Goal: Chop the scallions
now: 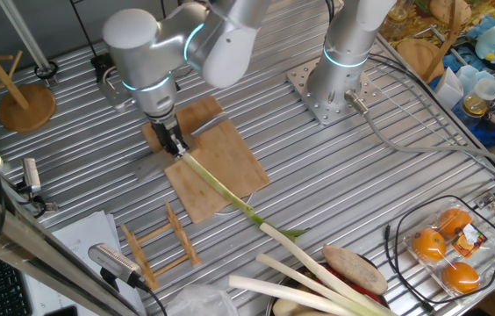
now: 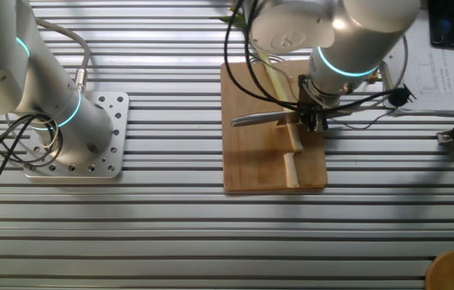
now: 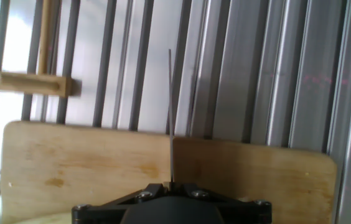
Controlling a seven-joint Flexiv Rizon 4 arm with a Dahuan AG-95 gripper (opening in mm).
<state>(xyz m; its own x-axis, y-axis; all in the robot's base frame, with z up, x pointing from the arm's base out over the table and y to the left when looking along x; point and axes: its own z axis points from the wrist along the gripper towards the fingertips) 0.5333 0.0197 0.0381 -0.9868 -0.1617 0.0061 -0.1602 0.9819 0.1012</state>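
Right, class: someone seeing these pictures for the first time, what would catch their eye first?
Probably the gripper, poised over the wooden cutting board and holding a knife with its blade across the board. Next, the scallion lying over that board, its leafy end trailing toward the pale leek-like stalks at the table's edge.

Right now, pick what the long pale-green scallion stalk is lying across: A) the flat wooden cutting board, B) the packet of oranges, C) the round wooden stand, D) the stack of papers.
A: the long pale-green scallion stalk runs diagonally over the flat wooden cutting board, beneath the knife-holding gripper.
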